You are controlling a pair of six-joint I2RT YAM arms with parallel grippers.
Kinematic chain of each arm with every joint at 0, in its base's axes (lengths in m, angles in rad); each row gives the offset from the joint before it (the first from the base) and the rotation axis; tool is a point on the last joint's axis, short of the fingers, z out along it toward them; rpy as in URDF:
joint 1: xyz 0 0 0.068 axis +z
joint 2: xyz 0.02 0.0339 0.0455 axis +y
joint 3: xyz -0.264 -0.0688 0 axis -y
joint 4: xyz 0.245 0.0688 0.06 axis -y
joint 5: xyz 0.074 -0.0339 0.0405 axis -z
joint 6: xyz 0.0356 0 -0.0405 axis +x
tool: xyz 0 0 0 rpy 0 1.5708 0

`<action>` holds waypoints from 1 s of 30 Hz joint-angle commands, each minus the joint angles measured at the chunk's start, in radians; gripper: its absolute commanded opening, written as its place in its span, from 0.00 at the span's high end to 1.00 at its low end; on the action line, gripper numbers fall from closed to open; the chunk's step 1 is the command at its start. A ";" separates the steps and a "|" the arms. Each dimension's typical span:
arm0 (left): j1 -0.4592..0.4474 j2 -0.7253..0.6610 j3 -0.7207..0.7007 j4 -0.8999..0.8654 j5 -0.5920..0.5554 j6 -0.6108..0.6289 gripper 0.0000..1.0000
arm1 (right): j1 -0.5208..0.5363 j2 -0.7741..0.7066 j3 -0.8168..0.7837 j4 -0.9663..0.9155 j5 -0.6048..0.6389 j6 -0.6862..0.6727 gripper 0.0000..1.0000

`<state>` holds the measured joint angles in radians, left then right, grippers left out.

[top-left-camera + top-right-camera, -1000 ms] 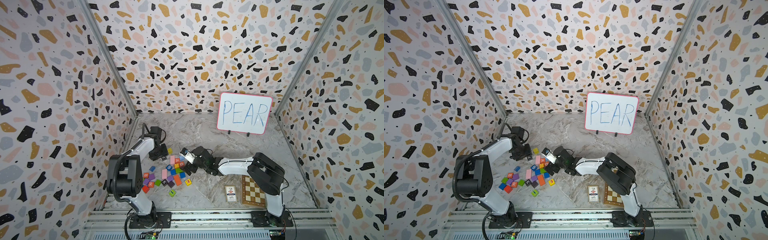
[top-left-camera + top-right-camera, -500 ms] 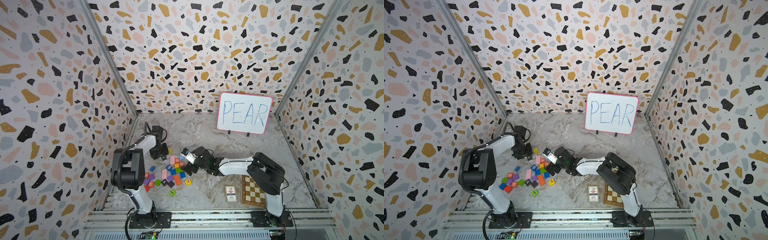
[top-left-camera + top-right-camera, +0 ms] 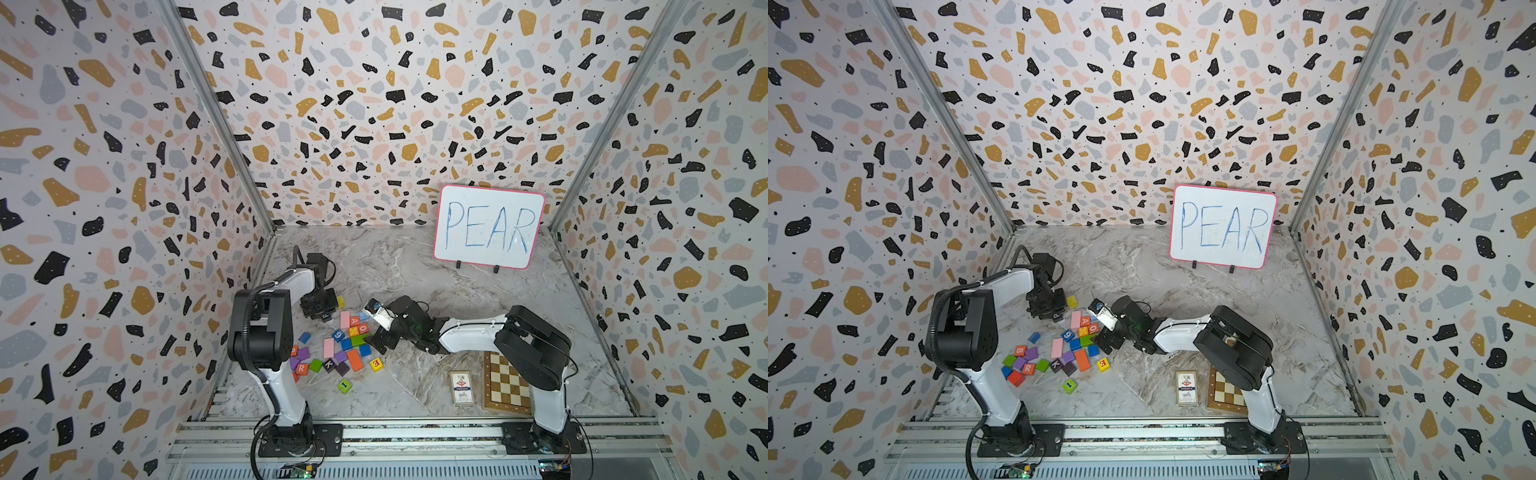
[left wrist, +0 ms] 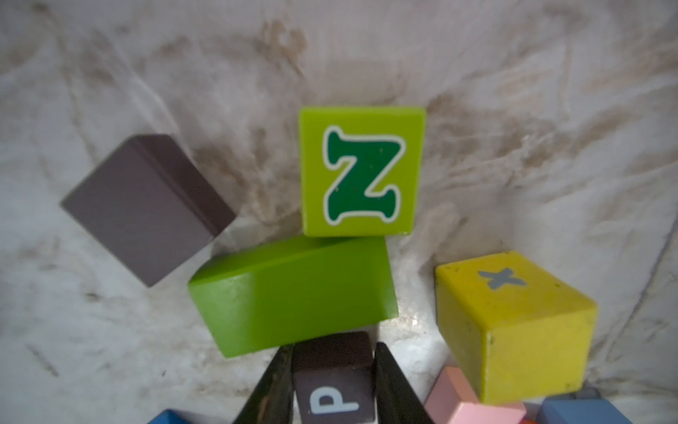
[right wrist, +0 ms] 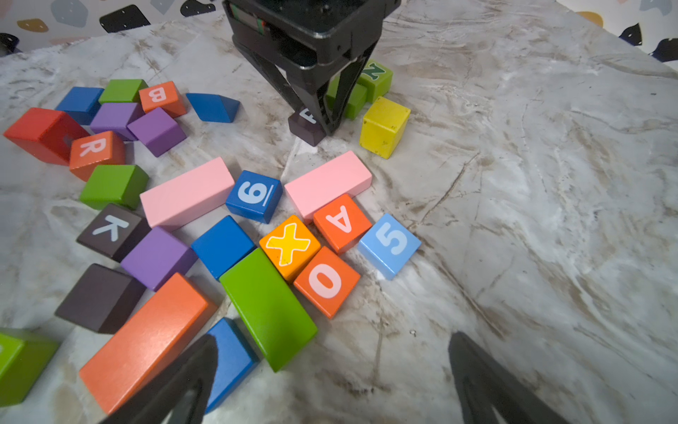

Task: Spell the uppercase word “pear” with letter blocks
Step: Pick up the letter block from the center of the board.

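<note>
We take this for a robotics lab test cell: terrazzo-print panels [image 3: 374, 104] box in a marble-look tabletop [image 3: 415, 270], a left arm [image 3: 286, 395] and a right arm [image 3: 546, 405] stand bolted to an aluminium rail [image 3: 415, 432], and a whiteboard [image 3: 488, 226] reads PEAR.

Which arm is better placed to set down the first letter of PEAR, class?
Left. The left gripper is shut on the black wooden cube marked P, ready to lift it; the right gripper is open and empty.
</note>
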<state>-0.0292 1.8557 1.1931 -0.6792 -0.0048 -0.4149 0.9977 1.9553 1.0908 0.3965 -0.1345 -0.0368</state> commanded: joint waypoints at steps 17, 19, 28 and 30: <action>-0.025 -0.137 -0.001 -0.059 -0.026 0.015 0.76 | 0.005 -0.139 -0.021 -0.049 0.029 0.030 0.00; -0.046 -0.178 -0.004 -0.071 -0.036 0.011 0.77 | 0.005 -0.164 -0.035 -0.057 0.039 0.035 0.01; -0.235 -0.316 -0.025 -0.113 -0.078 -0.030 0.78 | -0.026 -0.341 -0.222 -0.065 0.115 0.083 0.00; -0.299 -0.317 -0.030 -0.104 -0.085 -0.053 0.78 | -0.054 -0.373 -0.284 -0.056 0.124 0.105 0.00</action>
<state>-0.2642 1.5486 1.1862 -0.7578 -0.0669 -0.4305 0.9768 1.6279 0.8604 0.3553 -0.0517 0.0246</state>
